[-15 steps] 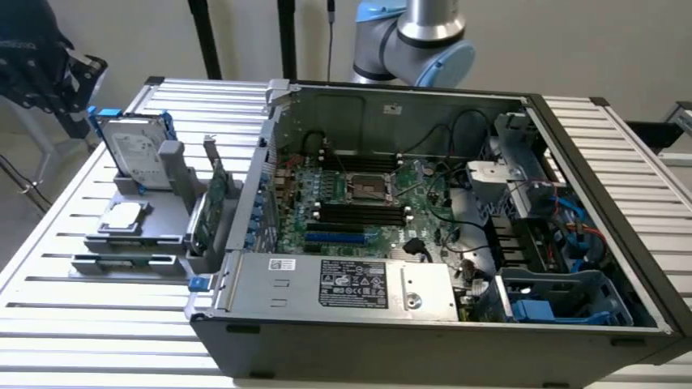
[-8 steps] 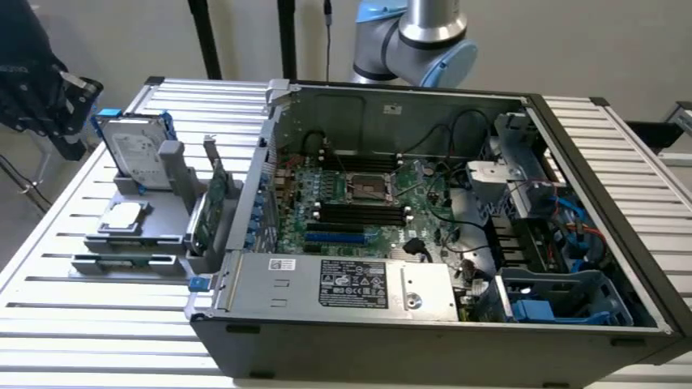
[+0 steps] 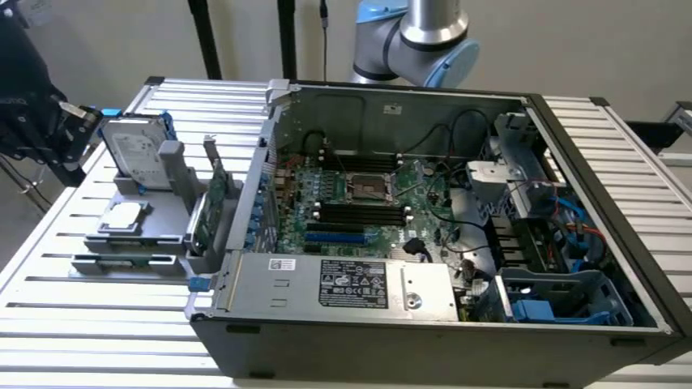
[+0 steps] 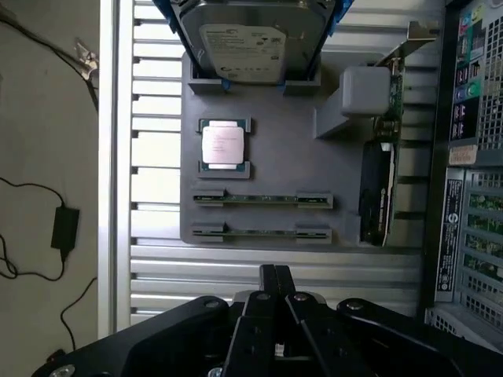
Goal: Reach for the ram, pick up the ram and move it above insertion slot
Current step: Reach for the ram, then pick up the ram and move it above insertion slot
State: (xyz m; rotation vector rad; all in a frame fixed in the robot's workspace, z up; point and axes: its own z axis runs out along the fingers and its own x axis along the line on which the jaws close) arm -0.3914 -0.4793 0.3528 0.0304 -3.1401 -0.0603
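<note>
While my black two-fingered hand hangs over the ribbed aluminium tabletop, its fingers are pressed together with nothing between them, as far as I can make out from the wrist view.

Starting at the exterior view's left, a flat grey plastic holder lies on the tabletop. At its far end a silver hard drive with a white label stands on edge in blue-tipped brackets. Closer in, a square silver processor chip sits in its own recess.

Then come two long, thin green memory sticks, lying parallel and edge-up, each held at both ends by grey clips. The far ram stick is just beside the processor chip. The near ram stick is at the holder's edge and is the one closest to my hand. I am touching neither; both rest in the holder, outside the computer.

On the holder's right side a larger green expansion card with a metal bracket stands upright, just beside the case wall. Further right sits the open dark grey computer case, its green motherboard exposed, with a row of black memory slots near the square metal-framed processor socket. At the exterior view's right, a grey-blue plastic drive cage sits in the case's near corner.
</note>
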